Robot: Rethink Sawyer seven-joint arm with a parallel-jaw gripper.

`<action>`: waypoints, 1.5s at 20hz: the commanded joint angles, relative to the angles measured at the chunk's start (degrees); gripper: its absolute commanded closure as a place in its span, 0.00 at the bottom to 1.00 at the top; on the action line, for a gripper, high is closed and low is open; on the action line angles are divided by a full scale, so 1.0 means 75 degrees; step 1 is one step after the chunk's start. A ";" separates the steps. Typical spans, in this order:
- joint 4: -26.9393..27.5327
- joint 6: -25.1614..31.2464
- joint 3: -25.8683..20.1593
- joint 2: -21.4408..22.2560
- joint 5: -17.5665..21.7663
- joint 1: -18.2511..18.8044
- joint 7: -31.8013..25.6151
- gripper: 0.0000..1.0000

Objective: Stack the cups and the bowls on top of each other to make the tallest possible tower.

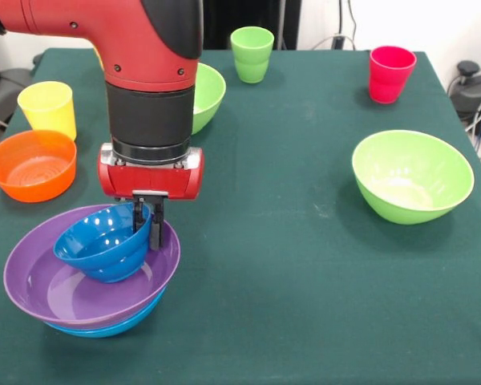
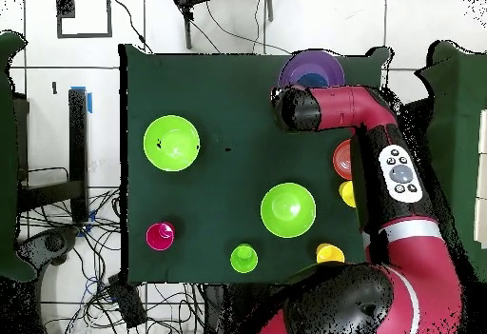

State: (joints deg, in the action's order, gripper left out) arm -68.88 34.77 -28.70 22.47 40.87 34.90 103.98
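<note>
My gripper (image 1: 147,228) is shut on the right rim of the small blue bowl (image 1: 100,241), one finger inside and one outside. The bowl hangs tilted, low inside the wide purple bowl (image 1: 64,293), which is nested in the large blue bowl (image 1: 104,327) at the table's front left. I cannot tell whether the small bowl touches the purple one. Seen from overhead, the arm covers most of this stack and only the purple bowl (image 2: 311,67) and part of the small blue one show. The orange bowl (image 1: 30,164) and a yellow cup (image 1: 46,108) stand to the left.
One light green bowl (image 1: 411,176) sits at the right, another (image 1: 210,95) is half hidden behind the arm. A green cup (image 1: 252,54) and a red cup (image 1: 390,74) stand along the far edge. In the overhead view a second yellow cup (image 2: 330,252) stands near the robot's base.
</note>
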 commanded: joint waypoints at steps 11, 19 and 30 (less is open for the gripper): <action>-0.0830 -0.0607 0.0270 -0.0622 0.0185 -0.0410 0.0114 1.00; -0.0975 -0.0870 0.0341 -0.0692 0.0085 -0.0461 0.0357 1.00; -0.1112 -0.1130 0.0565 -0.0729 -0.0112 -0.0715 0.0853 1.00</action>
State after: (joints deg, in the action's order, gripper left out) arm -70.48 29.82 -25.96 22.71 40.27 33.57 103.96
